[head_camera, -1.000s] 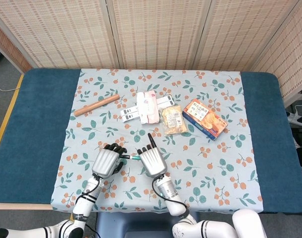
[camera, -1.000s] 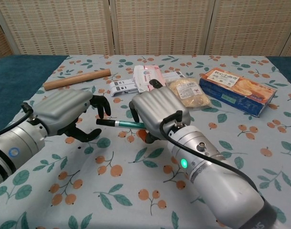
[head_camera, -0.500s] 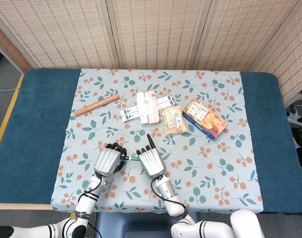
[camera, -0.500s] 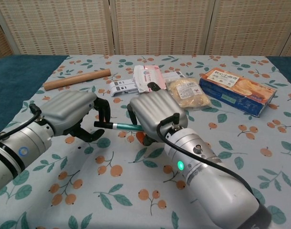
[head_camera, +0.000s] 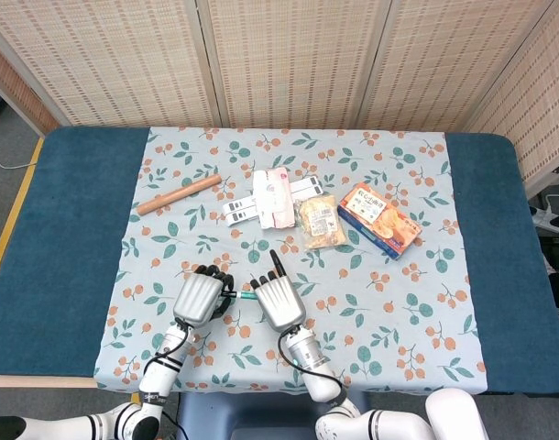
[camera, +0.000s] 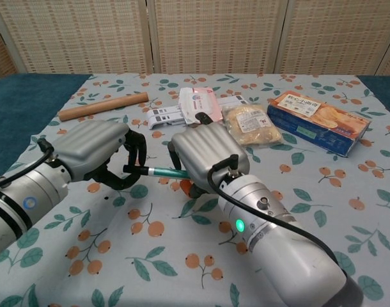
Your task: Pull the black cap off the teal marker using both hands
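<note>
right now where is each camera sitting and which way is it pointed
Head view: sits high above the near table edge, looking steeply down on the whole table; shows the left hand, right hand and both forearms.
Chest view: sits low at the near edge, looking forward across the tabletop toward the woven screen; shows both hands and forearms large.
Shared: both hands around the teal marker, the wooden rod and the orange box.

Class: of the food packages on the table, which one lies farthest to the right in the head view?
The orange biscuit box. The clear snack bag and the pink-and-white packet lie left of it.
</note>
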{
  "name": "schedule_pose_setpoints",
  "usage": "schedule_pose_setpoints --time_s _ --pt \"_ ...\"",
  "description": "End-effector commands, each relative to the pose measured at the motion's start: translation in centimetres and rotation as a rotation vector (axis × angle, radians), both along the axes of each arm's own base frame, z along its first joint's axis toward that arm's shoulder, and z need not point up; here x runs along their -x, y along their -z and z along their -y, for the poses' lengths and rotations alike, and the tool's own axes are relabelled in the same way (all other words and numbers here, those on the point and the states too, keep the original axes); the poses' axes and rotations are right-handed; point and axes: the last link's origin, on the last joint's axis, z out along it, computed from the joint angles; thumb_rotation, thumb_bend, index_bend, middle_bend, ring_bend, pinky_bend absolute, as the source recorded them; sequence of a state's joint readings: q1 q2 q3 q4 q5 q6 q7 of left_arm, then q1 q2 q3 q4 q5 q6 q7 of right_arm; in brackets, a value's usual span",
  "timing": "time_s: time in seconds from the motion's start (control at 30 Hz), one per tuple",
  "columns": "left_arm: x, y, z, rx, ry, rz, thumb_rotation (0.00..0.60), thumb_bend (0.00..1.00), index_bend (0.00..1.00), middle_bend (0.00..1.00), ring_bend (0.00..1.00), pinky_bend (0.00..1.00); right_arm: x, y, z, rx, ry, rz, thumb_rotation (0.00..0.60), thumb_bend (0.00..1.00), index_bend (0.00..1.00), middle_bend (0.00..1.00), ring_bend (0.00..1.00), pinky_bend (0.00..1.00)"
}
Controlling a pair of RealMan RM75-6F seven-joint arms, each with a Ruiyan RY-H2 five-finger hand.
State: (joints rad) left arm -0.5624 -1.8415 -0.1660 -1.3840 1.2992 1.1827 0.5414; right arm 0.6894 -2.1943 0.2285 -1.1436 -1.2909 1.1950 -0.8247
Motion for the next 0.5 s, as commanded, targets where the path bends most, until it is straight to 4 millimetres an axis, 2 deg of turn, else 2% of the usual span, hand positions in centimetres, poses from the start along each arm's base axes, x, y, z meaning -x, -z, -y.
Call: schedule_pose_setpoints --time_s 0.03,0.27,0.5 --pt "-0.02 -0.03 0.02 0.003 0.003 0.001 0.600 0.36 0.51 0.54 0.32 0.37 -0.01 -0.01 0.04 0.000 0.002 0.002 0.600 0.33 0.99 0.87 0.46 0.00" --pt "-0.11 -0.10 0.12 0.013 0.009 0.008 0.600 0.37 0.50 0.54 0.33 0.37 -0.04 -0.10 0.14 0.000 0.005 0.014 0.600 0.33 0.99 0.87 0.46 0.00" --pt "-0.38 -0.19 0.26 0.017 0.009 0.038 0.600 0.41 0.54 0.66 0.44 0.41 -0.03 -0.25 0.25 -0.001 0.017 0.030 0.600 0.33 0.99 0.87 0.46 0.00"
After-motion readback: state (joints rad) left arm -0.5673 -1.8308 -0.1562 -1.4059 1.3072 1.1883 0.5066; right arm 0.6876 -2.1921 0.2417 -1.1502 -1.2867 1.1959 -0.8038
